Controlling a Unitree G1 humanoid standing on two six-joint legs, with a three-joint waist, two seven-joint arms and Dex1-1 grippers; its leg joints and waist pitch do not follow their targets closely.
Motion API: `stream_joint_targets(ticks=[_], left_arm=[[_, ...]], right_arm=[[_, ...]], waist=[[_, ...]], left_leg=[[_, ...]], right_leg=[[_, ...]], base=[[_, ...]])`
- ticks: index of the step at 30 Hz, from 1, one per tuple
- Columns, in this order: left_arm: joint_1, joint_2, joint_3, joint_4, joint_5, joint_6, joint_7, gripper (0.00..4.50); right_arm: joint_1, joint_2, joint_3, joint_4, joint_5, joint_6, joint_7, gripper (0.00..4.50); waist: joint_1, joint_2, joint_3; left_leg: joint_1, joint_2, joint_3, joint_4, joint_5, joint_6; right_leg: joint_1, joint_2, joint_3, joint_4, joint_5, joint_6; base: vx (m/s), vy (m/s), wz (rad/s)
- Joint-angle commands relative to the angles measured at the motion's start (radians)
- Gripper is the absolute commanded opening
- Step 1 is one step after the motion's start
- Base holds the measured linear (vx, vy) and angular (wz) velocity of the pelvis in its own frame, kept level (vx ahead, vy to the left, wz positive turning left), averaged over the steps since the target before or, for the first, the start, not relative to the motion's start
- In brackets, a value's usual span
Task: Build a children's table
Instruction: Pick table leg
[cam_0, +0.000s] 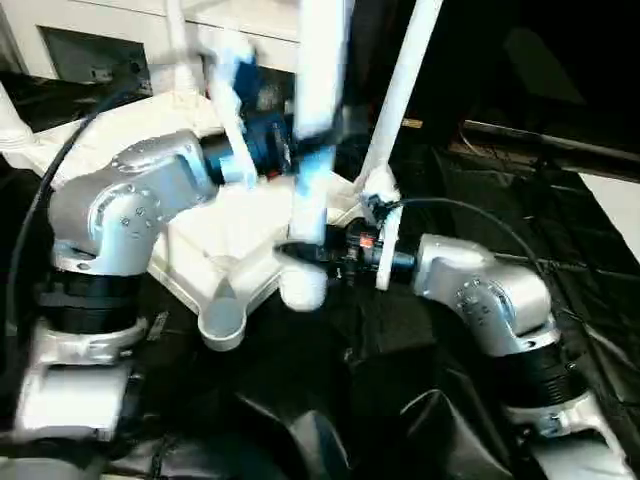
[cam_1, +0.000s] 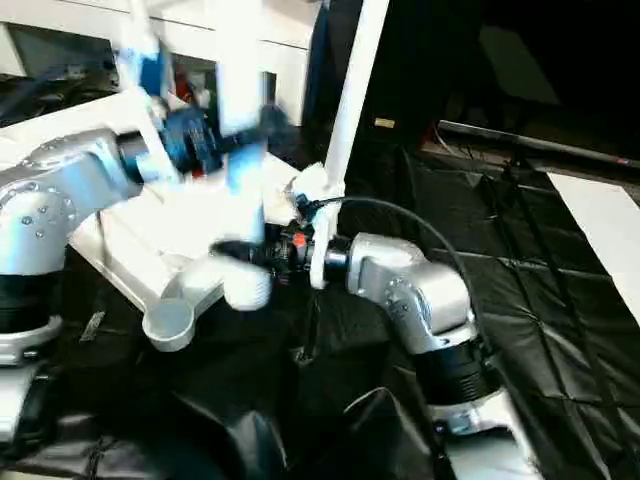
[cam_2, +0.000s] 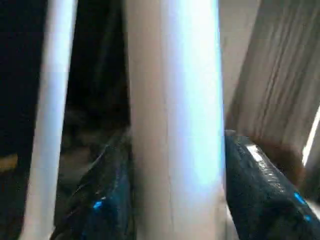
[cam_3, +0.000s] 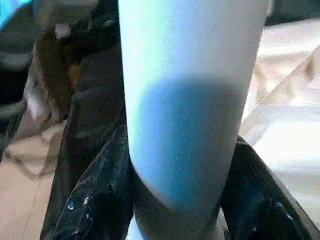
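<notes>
Both pincers are on the same white leg (cam_0: 318, 110), which stands near upright over the upturned white tabletop (cam_0: 235, 262) on the black-draped table (cam_0: 470, 420). The left pincer (cam_0: 272, 150) pinches the leg partway up, fingers (cam_2: 260, 185) on either side. The right pincer (cam_0: 312, 252) clamps it low, just above its rounded lower end. Another leg (cam_0: 400, 90) already stands in a corner socket (cam_0: 378, 185) just behind.

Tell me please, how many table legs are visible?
4: held leg in the right gripper, second leg in the right socket, third leg behind the left arm, fourth leg in the far-left corner; more may hide.
</notes>
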Motion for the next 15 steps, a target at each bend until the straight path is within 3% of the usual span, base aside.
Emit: stream_joint_targets(ticks=[1, 3, 6, 7, 8, 9, 11, 12, 13, 15], left_arm=[[0.023, -0.029, 0.038, -0.029, -0.077, -0.011, 0.009, 2.68], [0.042, -0.071, 0.084, -0.046, -0.140, -0.018, 0.038, 2.68], [0.062, -0.091, 0.119, -0.069, -0.160, -0.037, 0.057, 2.68], [0.071, -0.083, 0.116, -0.076, -0.131, -0.052, 0.064, 2.68], [0.101, -0.052, 0.110, -0.081, -0.011, -0.089, 0.121, 2.68], [0.105, -0.046, 0.111, -0.077, 0.007, -0.094, 0.134, 2.68], [0.134, -0.016, 0.132, -0.055, 0.097, -0.124, 0.217, 2.68], [0.138, -0.013, 0.130, -0.056, 0.104, -0.128, 0.219, 2.68], [0.189, 0.033, 0.112, -0.074, 0.192, -0.173, 0.244, 2.68], [0.238, 0.057, 0.099, -0.098, 0.247, -0.200, 0.265, 2.68]], right_arm=[[0.004, -0.001, -0.059, -0.001, 0.026, -0.032, -0.032, 1.86], [0.005, 0.012, -0.085, -0.006, 0.033, -0.051, -0.055, 1.86], [0.002, 0.023, -0.122, -0.012, 0.034, -0.078, -0.091, 1.86], [0.000, 0.024, -0.130, -0.016, 0.026, -0.093, -0.104, 1.86], [-0.001, 0.018, -0.146, -0.039, -0.021, -0.153, -0.154, 1.86], [-0.001, 0.011, -0.141, -0.043, -0.039, -0.163, -0.163, 1.86], [0.006, -0.024, -0.115, -0.060, -0.137, -0.232, -0.199, 1.86], [0.008, -0.026, -0.114, -0.060, -0.141, -0.233, -0.199, 1.86], [0.040, -0.062, -0.094, -0.072, -0.188, -0.254, -0.205, 1.86], [0.071, -0.085, -0.080, -0.084, -0.228, -0.276, -0.220, 1.86]], waist=[[0.000, 0.030, -0.072], [-0.002, 0.033, -0.073], [-0.004, 0.033, -0.074], [-0.003, 0.044, -0.073], [-0.004, 0.050, -0.072], [-0.009, 0.041, -0.071], [-0.013, 0.053, -0.071], [-0.016, 0.051, -0.070], [-0.016, 0.052, -0.070], [-0.022, 0.055, -0.069]], left_leg=[[-0.002, 0.033, -0.008, -0.079, -0.109, -0.075], [-0.001, 0.033, -0.008, -0.080, -0.113, -0.070], [0.000, 0.032, -0.007, -0.080, -0.106, -0.065], [0.000, 0.031, -0.008, -0.081, -0.111, -0.064], [0.002, 0.036, -0.012, -0.085, -0.119, -0.066], [0.001, 0.034, -0.011, -0.084, -0.123, -0.067], [0.003, 0.030, -0.010, -0.082, -0.118, -0.071], [0.003, 0.029, -0.009, -0.083, -0.121, -0.070], [0.000, 0.030, -0.011, -0.084, -0.120, -0.067], [-0.002, 0.031, -0.012, -0.084, -0.117, -0.062]], right_leg=[[0.065, -0.085, 0.052, -0.062, -0.227, -0.143], [0.064, -0.082, 0.052, -0.064, -0.218, -0.141], [0.064, -0.079, 0.052, -0.062, -0.180, -0.148], [0.065, -0.078, 0.051, -0.062, -0.197, -0.139], [0.062, -0.079, 0.051, -0.067, -0.207, -0.127], [0.066, -0.075, 0.050, -0.067, -0.223, -0.105], [0.065, -0.072, 0.053, -0.069, -0.242, -0.076], [0.064, -0.071, 0.053, -0.071, -0.248, -0.073], [0.067, -0.072, 0.052, -0.071, -0.255, -0.069], [0.067, -0.071, 0.052, -0.071, -0.246, -0.059]], base=[[0.000, 0.000, 0.00], [0.000, 0.000, 0.00], [0.000, 0.000, 0.00], [0.000, 0.000, 0.00], [0.000, 0.000, 0.00], [0.000, 0.000, 0.00], [0.000, 0.000, 0.00], [0.000, 0.000, 0.00], [0.000, 0.000, 0.00], [0.000, 0.000, 0.00]])
